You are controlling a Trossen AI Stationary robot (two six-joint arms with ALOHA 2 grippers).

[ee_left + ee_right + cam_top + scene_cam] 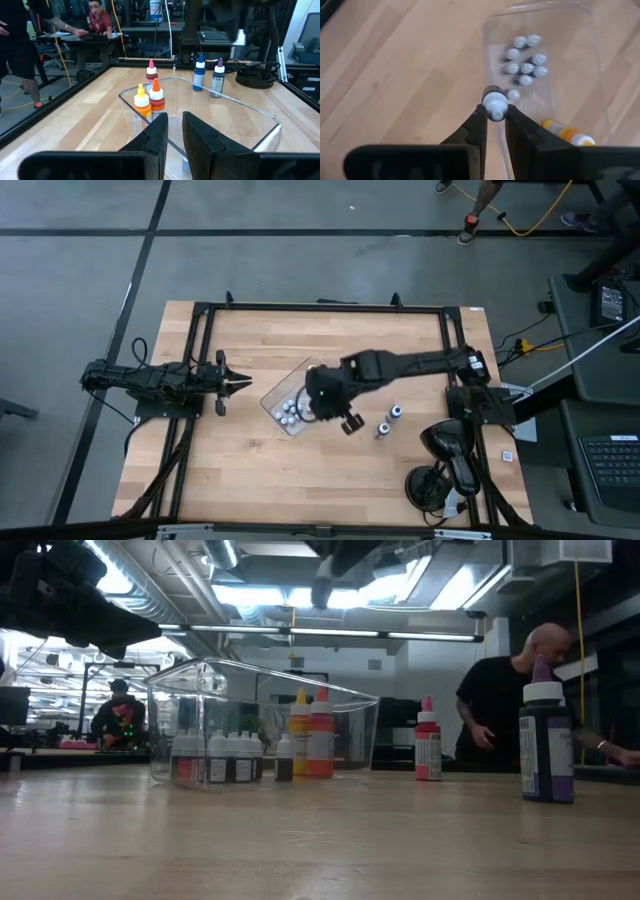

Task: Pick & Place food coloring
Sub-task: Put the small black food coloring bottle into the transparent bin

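The clear tray sits mid-table and holds several tiny white-capped food coloring bottles, standing upright on its floor. My right gripper hovers over the tray's edge, shut on one more tiny bottle. Taller yellow and orange bottles stand at the tray's far end. My left gripper waits toward the table's left, pointing at the tray, a narrow gap between its fingers. My right gripper pinches one tiny bottle by its white cap between the two fingertips, coming from above and pointing down. The bottle is lifted clear over the tray's rim; its body is hidden below the cap.
A blue bottle and a purple one stand on the table to the right of the tray. A pink-capped bottle stands just beyond the tray. Black gear fills the near right corner. People are in the room behind.
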